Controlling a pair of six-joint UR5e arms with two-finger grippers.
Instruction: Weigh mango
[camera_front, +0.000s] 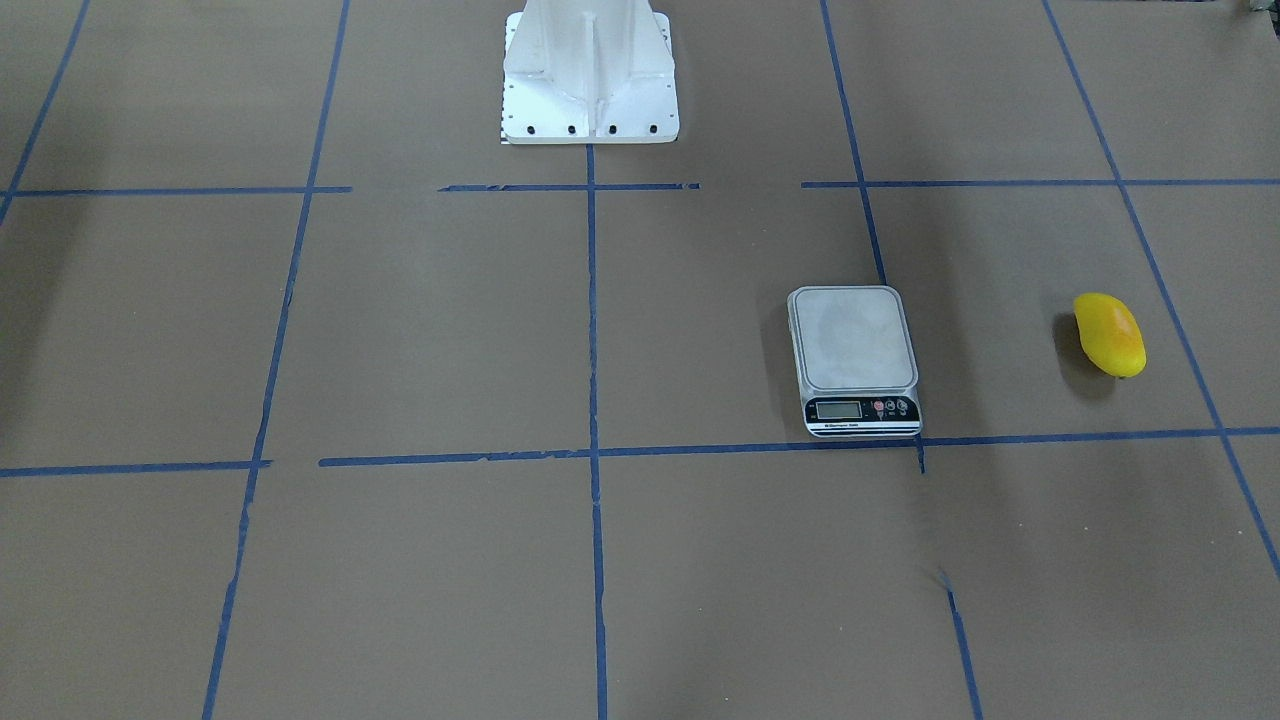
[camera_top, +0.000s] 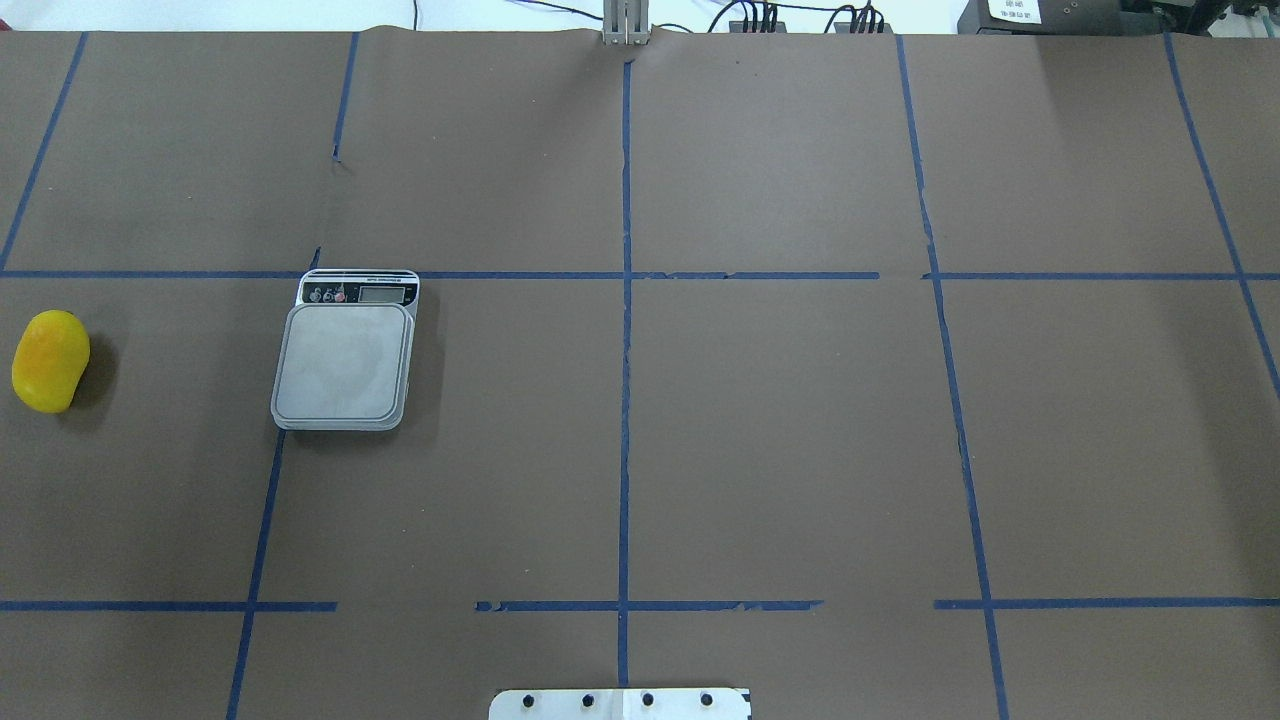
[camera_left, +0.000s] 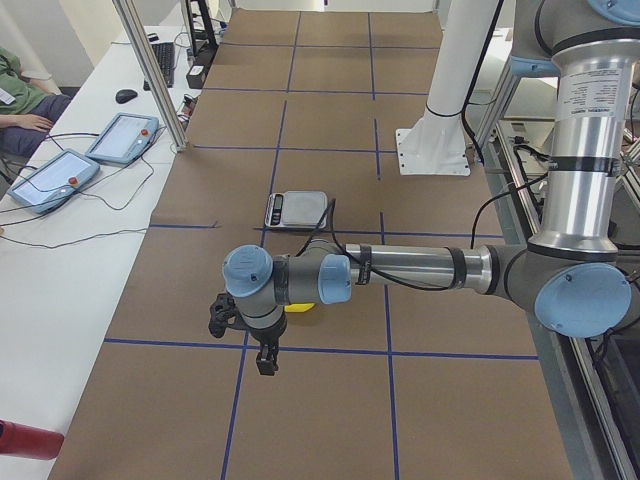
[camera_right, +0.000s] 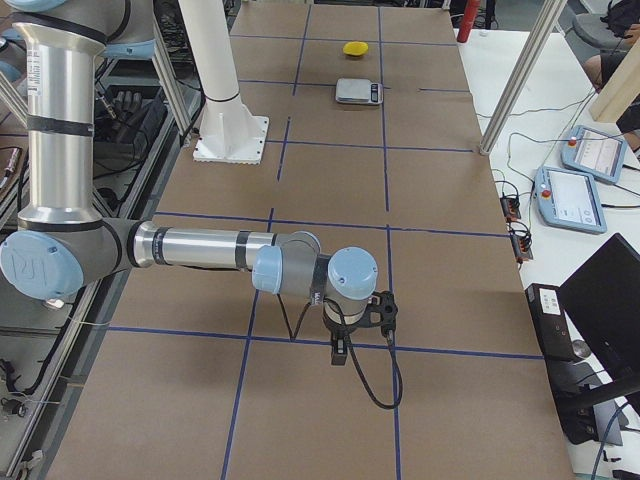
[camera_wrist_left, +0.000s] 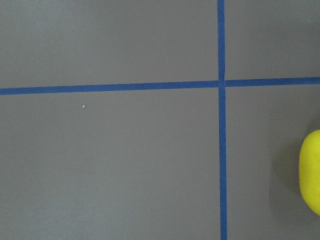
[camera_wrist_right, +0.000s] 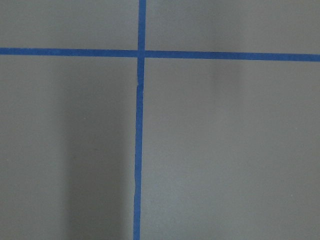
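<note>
**Mango** (camera_top: 50, 360): one, yellow with an orange blush. It lay on its side on the table (camera_top: 780, 430), well apart from the scale (camera_top: 345, 362) and on the robot's left of it. In the left wrist view only its yellow edge showed, at the right border of the picture.

**Scale**: one, flat, with a grey square platform. Its display strip faced away from the robot. It stood near a crossing of the tape lines (camera_top: 625, 400).

**Table**: covered in brown paper and marked into squares by blue tape lines.

**Pedestal** (camera_front: 590, 70): one, white, bolted at the robot's edge of the table.

**Left gripper** (camera_left: 266, 358): pointed downward above the table just beside the mango, which its wrist partly hid in the side view. How far the fingers stood apart could not be told, but it had hold of nothing.

**Right gripper** (camera_right: 340, 350): pointed downward above the table at the opposite end, far from the scale and mango. Its opening could not be told, but it held nothing.
</note>
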